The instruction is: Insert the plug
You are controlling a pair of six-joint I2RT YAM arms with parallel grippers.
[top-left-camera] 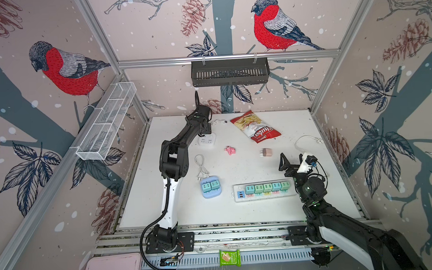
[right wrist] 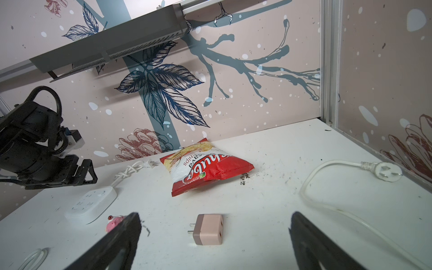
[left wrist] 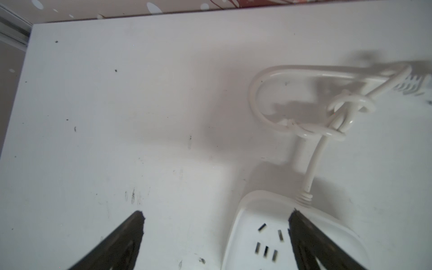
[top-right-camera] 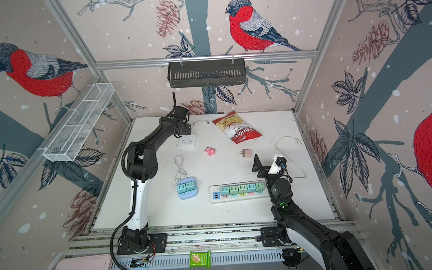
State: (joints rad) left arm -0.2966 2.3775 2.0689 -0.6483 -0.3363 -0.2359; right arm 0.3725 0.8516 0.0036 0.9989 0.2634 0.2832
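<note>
The plug (right wrist: 208, 229) is a small pink-beige cube with two flat prongs. It lies on its side on the white table, also seen in both top views (top-left-camera: 266, 152) (top-right-camera: 245, 153). My right gripper (right wrist: 215, 216) hangs open just short of it, with nothing between its fingers (top-left-camera: 283, 160). My left gripper (left wrist: 216, 214) is open low over the table at the back. One of its fingertips (left wrist: 295, 216) is over the corner of a white square socket block (left wrist: 264, 217) (top-left-camera: 206, 141), and the other is over bare table. The block's knotted white cord (left wrist: 336, 117) trails away from it.
A red chips bag (top-left-camera: 256, 126) lies at the back, with a pink toy (top-left-camera: 230, 150) in the middle. A blue socket block (top-left-camera: 210, 194) and a long power strip (top-left-camera: 262, 196) at the front hold green plugs. Loose white cords (top-left-camera: 200, 166) (top-left-camera: 307, 139) lie nearby.
</note>
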